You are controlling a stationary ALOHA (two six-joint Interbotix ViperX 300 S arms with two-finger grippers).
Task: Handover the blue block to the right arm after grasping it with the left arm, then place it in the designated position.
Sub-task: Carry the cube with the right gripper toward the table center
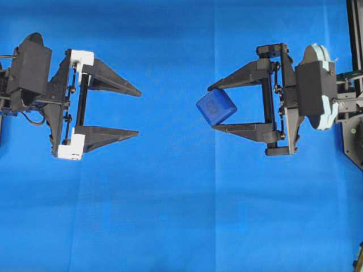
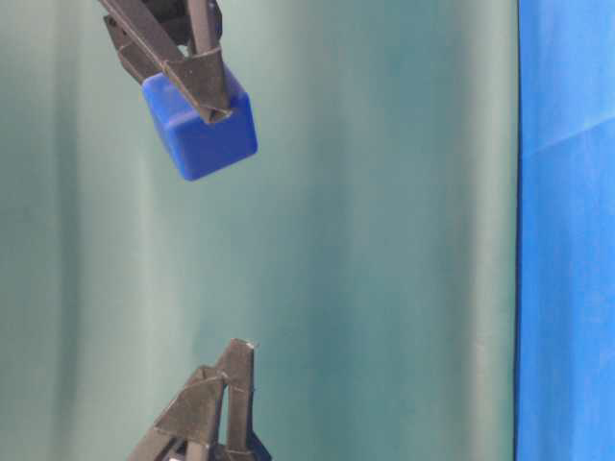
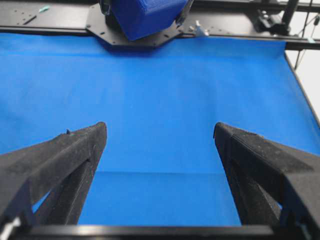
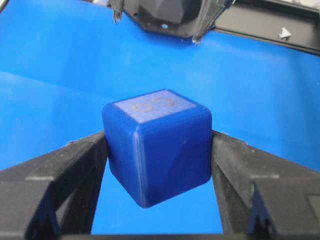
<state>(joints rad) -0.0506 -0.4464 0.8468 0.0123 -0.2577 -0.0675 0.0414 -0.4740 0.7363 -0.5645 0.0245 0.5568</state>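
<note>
Gripping the blue block (image 1: 216, 107) between its two black triangular fingers, the right gripper (image 1: 212, 107) sits on the right side of the overhead view, its jaws partly closed against opposite edges of the cube. The block is tilted, one corner pointing downward, and its embossed mark faces up in the right wrist view (image 4: 157, 145). It hangs clear of the blue cloth (image 1: 170, 215), as the table-level view shows (image 2: 202, 130). The left gripper (image 1: 139, 111) stands on the left side of the overhead view with its jaws spread wide and nothing between them; white blocks mark its frame. Both grippers point toward each other across the middle, well apart, with bare cloth between their fingertips. From the left wrist view, the block appears at the top edge (image 3: 145, 15), far beyond the open fingers (image 3: 75, 160).
</note>
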